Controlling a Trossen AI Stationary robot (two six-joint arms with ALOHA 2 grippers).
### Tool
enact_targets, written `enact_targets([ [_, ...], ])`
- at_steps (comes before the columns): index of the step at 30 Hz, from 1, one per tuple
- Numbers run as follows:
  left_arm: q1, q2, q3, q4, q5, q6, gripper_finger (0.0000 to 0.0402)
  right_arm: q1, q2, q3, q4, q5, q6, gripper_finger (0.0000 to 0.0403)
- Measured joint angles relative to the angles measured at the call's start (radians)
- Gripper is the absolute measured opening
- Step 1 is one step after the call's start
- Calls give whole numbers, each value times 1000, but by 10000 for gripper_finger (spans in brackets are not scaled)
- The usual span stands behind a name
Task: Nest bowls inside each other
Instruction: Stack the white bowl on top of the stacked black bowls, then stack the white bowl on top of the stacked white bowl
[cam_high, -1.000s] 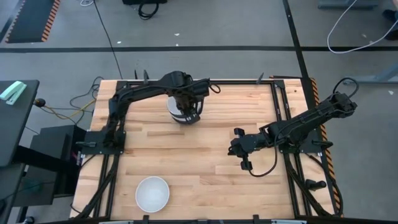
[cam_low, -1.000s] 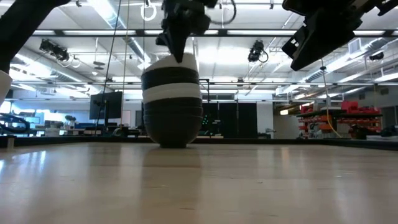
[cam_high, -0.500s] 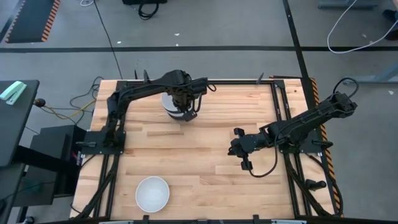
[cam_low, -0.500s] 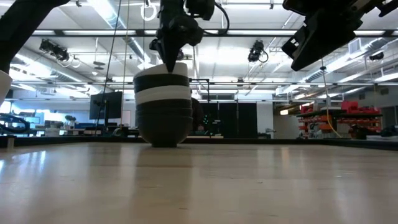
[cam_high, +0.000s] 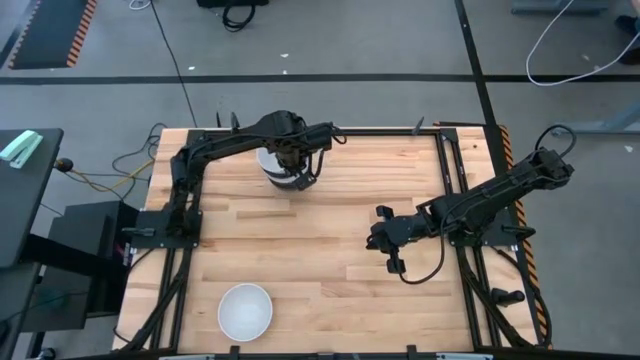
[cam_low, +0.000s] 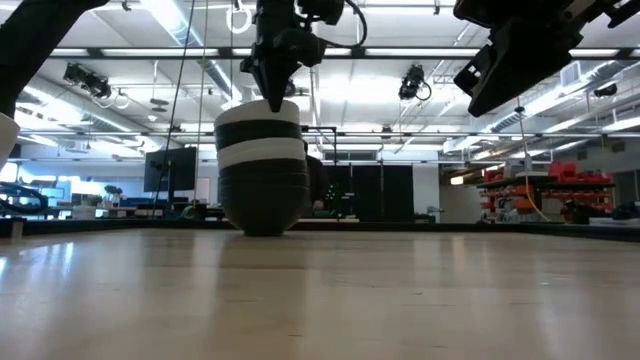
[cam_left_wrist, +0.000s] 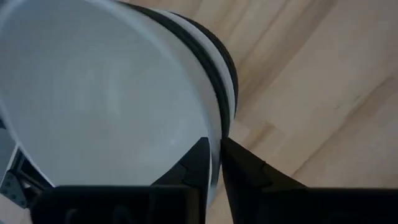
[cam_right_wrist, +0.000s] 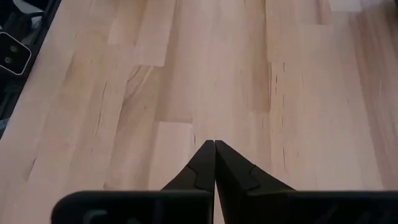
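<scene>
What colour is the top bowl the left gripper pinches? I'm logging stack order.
White top bowl, clearest in the left wrist view, left gripper on its rim.

A pale wooden table (cam_high: 330, 260) — black-railed — beside a dark cart (cam_high: 25, 190) (cables trailing).

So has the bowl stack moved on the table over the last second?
Yes. The left gripper, pinching the rim, dragged the bowl stack toward the table's far edge and slightly left.

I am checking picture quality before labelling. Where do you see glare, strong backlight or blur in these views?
Low view: bright ceiling lights behind leave the stack of bowls and left gripper backlit and dark, and the table shows pale sheen. Left wrist view: the top white bowl fills the picture, soft and washed out. High view: even light, the lone white bowl crisp.
</scene>
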Motion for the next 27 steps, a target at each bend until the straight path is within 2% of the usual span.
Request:
enact_targets([
  [6, -19, -2, 55, -1, -5, 6, 80, -3, 23, -17, 12, 0, 4, 14],
  [16, -18, -2, 60, -1, -21, 14, 142, -22, 28, -132, 114, -3, 59, 14],
  [22, -15, -24, 60, -1, -27, -5, 178, -22, 28, -135, 161, -8, 42, 14],
  [27, -18, -70, 60, -1, -26, -34, 192, -21, 28, -135, 175, -19, 27, 14],
])
